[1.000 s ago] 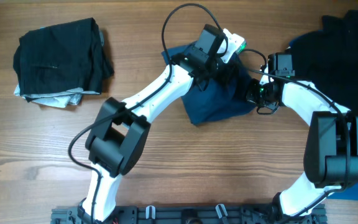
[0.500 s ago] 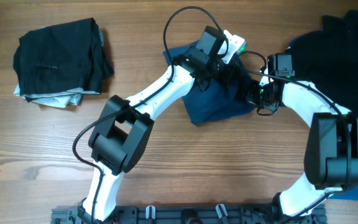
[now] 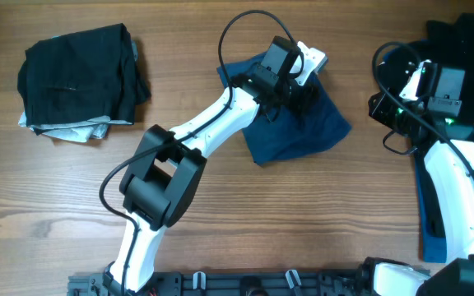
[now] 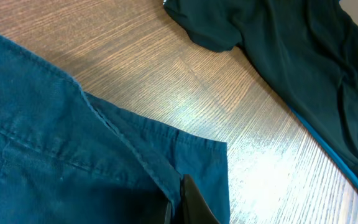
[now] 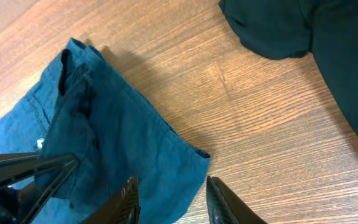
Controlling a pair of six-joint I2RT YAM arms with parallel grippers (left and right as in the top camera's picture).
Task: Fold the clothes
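Since the earlier frame my left gripper (image 3: 301, 85) has stayed pressed shut on the upper edge of the denim shorts (image 3: 303, 136), mid-table; whether cloth is pinched I cannot tell. My right gripper (image 3: 383, 107) has left their right edge and withdrawn toward the black polo shirt (image 3: 467, 49), jaws spread and empty. Denim should be soft, fairly heavy and non-slip: grip at hems or waistband seam.
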